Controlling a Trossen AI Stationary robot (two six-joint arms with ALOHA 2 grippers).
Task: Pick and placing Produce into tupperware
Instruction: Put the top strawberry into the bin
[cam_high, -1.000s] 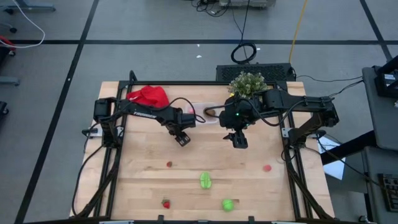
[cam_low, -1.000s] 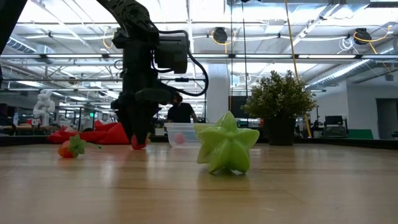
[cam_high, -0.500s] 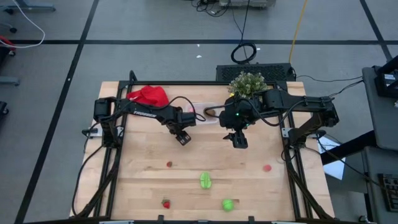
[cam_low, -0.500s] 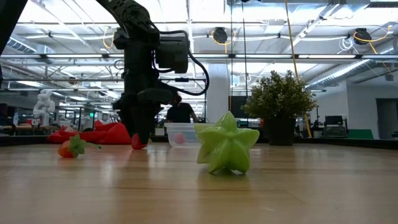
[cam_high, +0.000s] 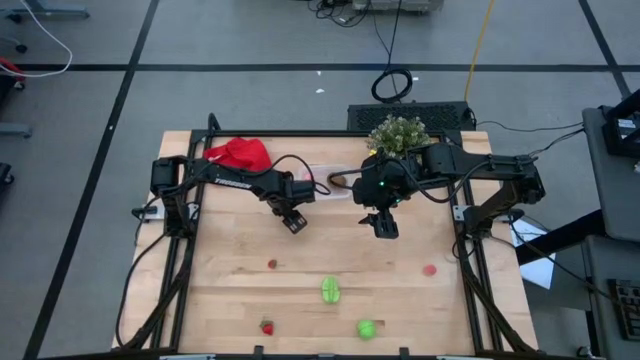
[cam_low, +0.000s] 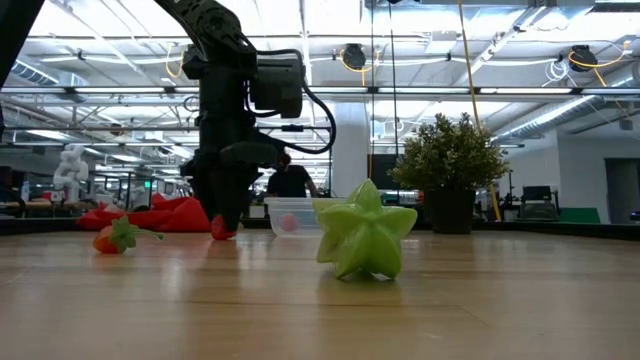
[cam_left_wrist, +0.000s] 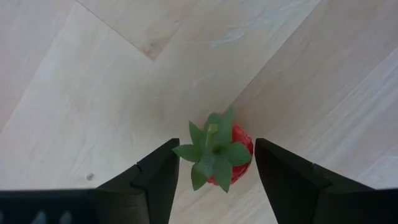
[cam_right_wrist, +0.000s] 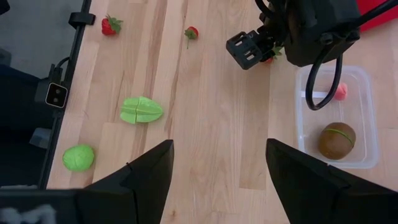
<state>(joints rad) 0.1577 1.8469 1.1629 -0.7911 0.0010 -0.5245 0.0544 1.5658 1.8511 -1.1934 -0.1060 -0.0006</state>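
My left gripper (cam_left_wrist: 211, 171) is open and points down over a small red strawberry (cam_left_wrist: 219, 157) with green leaves. The strawberry lies on the table between the two fingers (cam_low: 222, 229). The clear tupperware (cam_right_wrist: 339, 118) sits near the far edge and holds a brown oval (cam_right_wrist: 337, 140) and a pink-red piece (cam_right_wrist: 341, 91). My right gripper (cam_right_wrist: 217, 186) is open and hovers above the table's middle (cam_high: 383, 226), touching nothing. Two more strawberries (cam_high: 272, 264) (cam_high: 266, 326), a red piece (cam_high: 430, 269), a green starfruit (cam_high: 330, 290) and a green round piece (cam_high: 366, 328) lie toward the near edge. My left gripper comes from above, pointing down, with one finger on each side of the strawberry's leafy top (cam_left_wrist: 211, 149). The gaps are narrow, and I cannot tell whether either finger touches it.
A bushy potted plant (cam_high: 398, 134) stands at the far edge behind my right arm. A red cloth (cam_high: 240, 154) lies at the far left corner. In the low view the starfruit (cam_low: 365, 242) stands close in front. Bare wood stretches between the grippers and the near pieces.
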